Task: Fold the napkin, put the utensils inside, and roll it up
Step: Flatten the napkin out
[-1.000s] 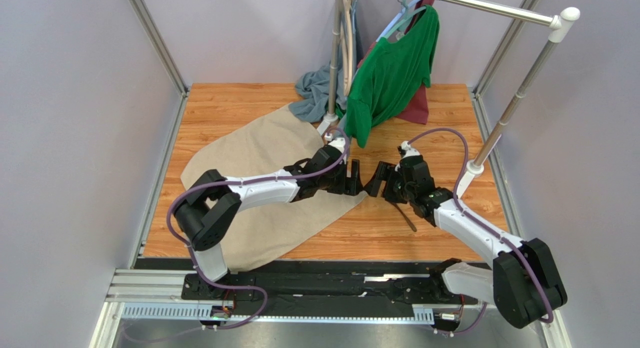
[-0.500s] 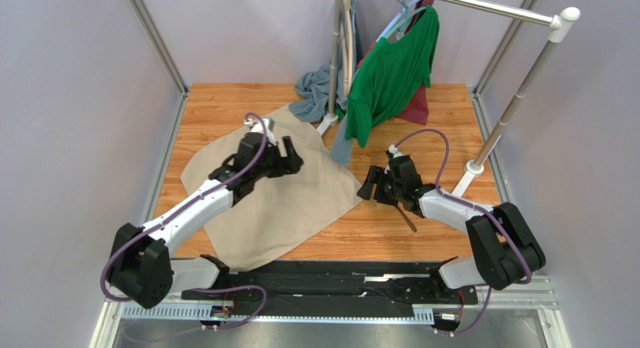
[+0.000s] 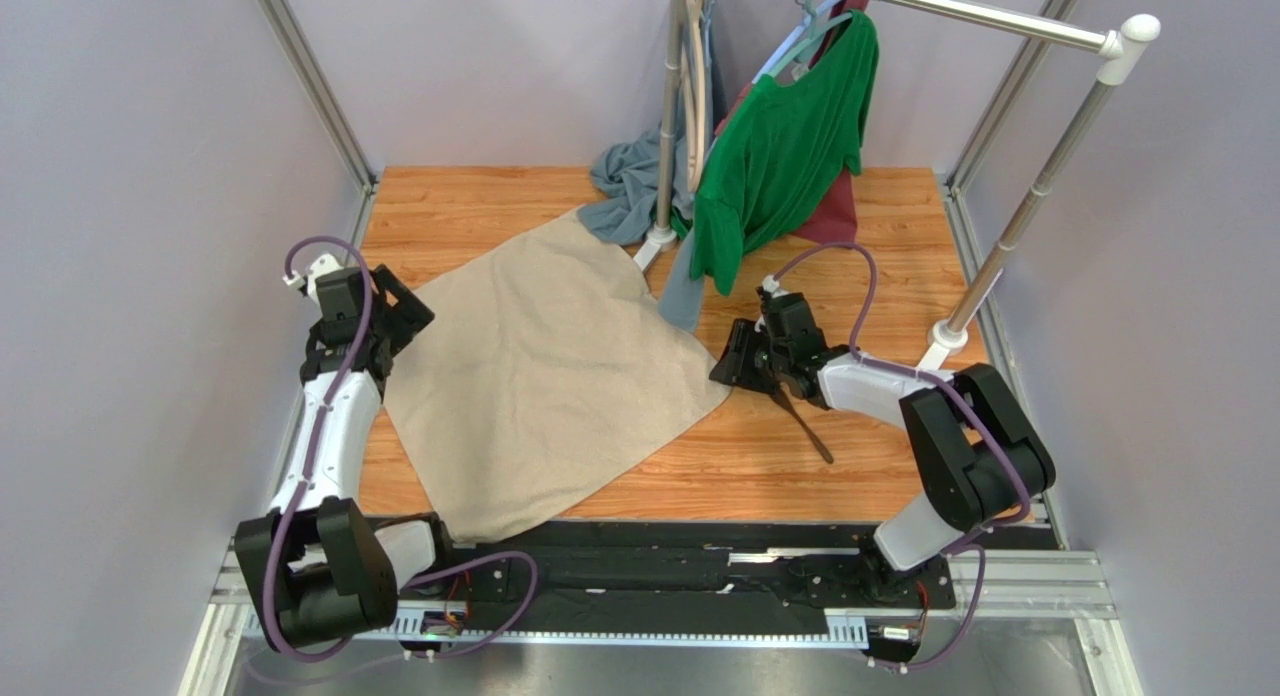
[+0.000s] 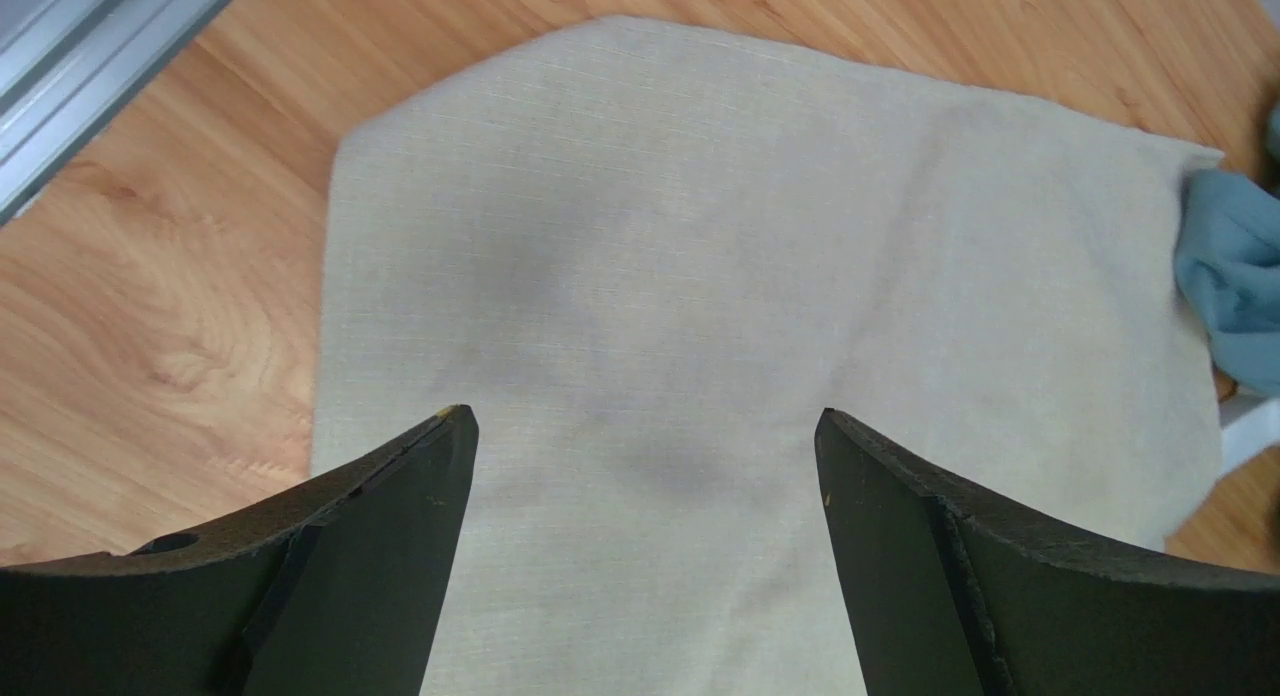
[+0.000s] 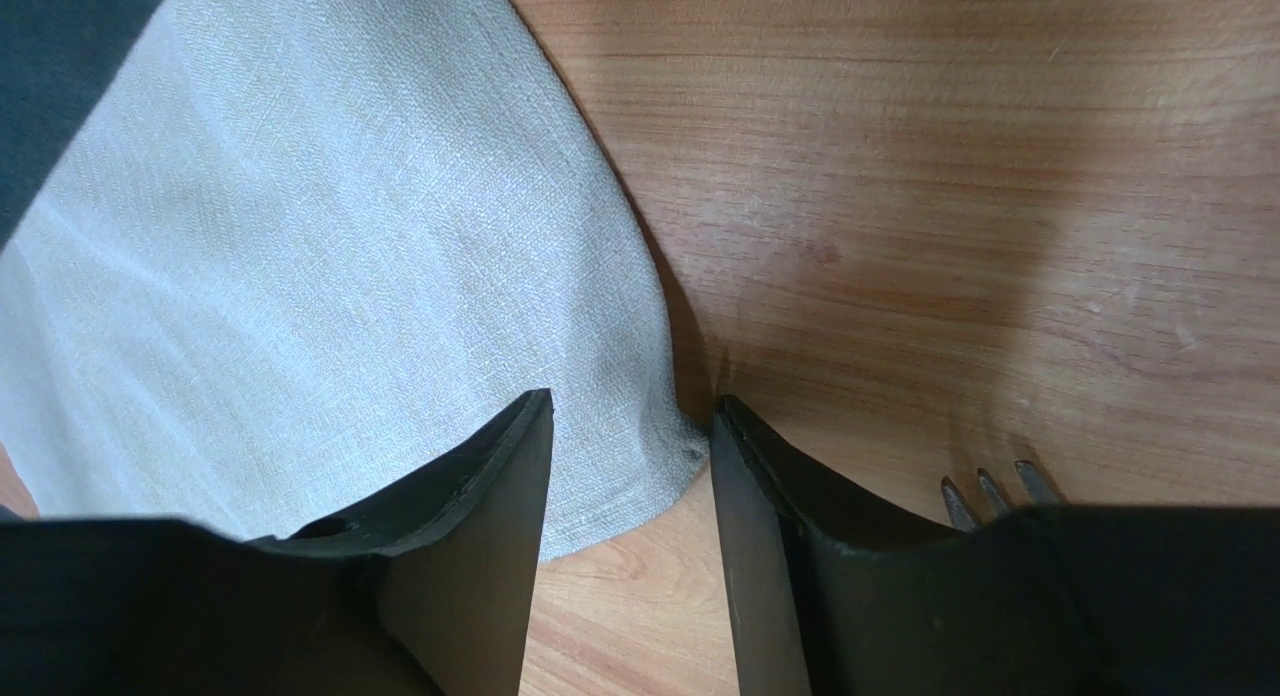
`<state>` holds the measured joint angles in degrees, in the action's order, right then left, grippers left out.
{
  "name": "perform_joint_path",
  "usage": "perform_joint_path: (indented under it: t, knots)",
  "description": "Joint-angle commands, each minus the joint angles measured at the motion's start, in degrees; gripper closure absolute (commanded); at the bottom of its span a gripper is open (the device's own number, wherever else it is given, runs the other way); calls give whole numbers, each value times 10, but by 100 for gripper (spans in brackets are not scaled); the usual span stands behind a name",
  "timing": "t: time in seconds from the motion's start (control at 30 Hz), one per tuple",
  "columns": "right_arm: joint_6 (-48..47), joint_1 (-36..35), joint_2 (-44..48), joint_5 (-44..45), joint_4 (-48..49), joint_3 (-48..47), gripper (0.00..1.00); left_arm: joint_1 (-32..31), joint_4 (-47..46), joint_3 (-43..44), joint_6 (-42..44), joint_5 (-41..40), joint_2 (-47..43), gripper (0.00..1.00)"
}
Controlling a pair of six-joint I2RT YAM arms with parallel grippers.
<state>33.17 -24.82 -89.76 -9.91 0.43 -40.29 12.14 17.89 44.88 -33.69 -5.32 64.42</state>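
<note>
the napkin (image 3: 549, 374) lies flat mid-worktop, its right corner between the half-closed, unclamped right gripper (image 5: 631, 411), the fork (image 3: 804, 422) just beside it; the left gripper (image 4: 639, 426) gapes empty at the left corner.

In the top view the right gripper (image 3: 727, 369) is covering the tines of the fork (image 3: 813, 431). In the right wrist view one finger is hiding all but the tine tips. Whether that gripper is touching the corner of the napkin (image 4: 721, 261) lying between its fingers is not showing. In the left wrist view the left gripper (image 4: 646, 426) is masking the napkin's lower part, and the picture's right edge is cutting off the grey-blue cloth (image 4: 1229, 269).
</note>
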Motion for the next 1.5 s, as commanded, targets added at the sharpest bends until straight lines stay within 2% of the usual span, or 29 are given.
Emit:
perform_joint_path:
  t: [0.0,0.13,0.43,0.67,0.83,0.97,1.17,1.23,1.27,1.33,1.47]
  knots:
    - [-5,0,-13,14,-28,-31,55,18,-4,5,13,-33,30,8]
    - [-2,-1,-9,11,-39,-36,55,51,5,30,15,-36,105,11]
    - [-7,-1,-2,21,-74,-58,55,94,-20,51,13,-76,148,14]
    - [-3,-1,6,29,-87,-58,55,151,-14,115,8,-25,257,16]
    - [0,0,5,28,-90,-62,55,162,-22,129,7,20,306,21]
    - [-3,-1,4,29,-95,-70,55,167,-26,134,8,26,330,26]
    - [-9,-1,0,31,-101,-75,55,171,-57,126,6,50,340,45]
    - [-11,-1,1,31,-102,-72,55,171,-69,126,9,68,342,60]
    - [-11,-1,2,32,-102,-70,55,171,-75,122,10,74,339,71]
    - [-11,-1,4,34,-103,-66,55,171,-92,111,13,84,324,81]
    - [-11,-1,2,31,-103,-63,55,169,-141,69,18,73,253,83]
